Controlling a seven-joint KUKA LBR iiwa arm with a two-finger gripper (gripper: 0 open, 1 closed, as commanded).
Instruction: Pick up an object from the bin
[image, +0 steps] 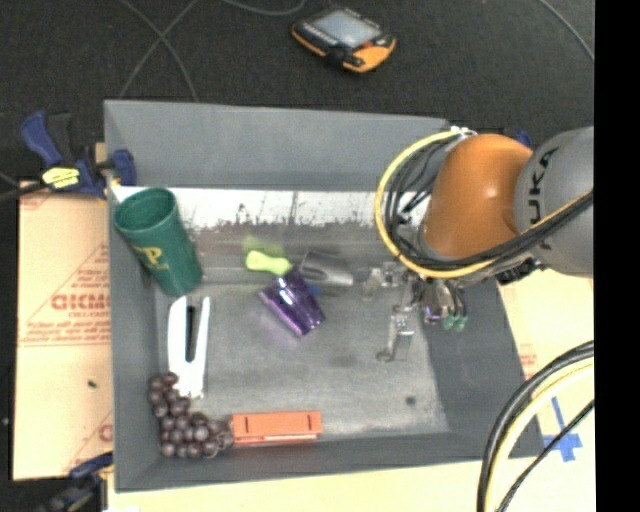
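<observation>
Your claw (396, 338) hangs over the bare floor of the bin (300, 130); you cannot tell whether it is wide or narrow. Nearest, toward the view's left of it, lie one purple packet (292, 306), one grey metal piece (326, 268) and one yellow-green piece (266, 262).

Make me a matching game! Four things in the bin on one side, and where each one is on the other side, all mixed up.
Things:
1. green plastic cup
2. bunch of dark purple toy grapes
3. flat orange rectangular block
4. shiny purple boxy packet

Places:
A. along the picture's lower wall
B. lower-left corner
C. upper-left corner, lying on its side
D. near the middle

Pairs: 1-C, 2-B, 3-A, 4-D
</observation>
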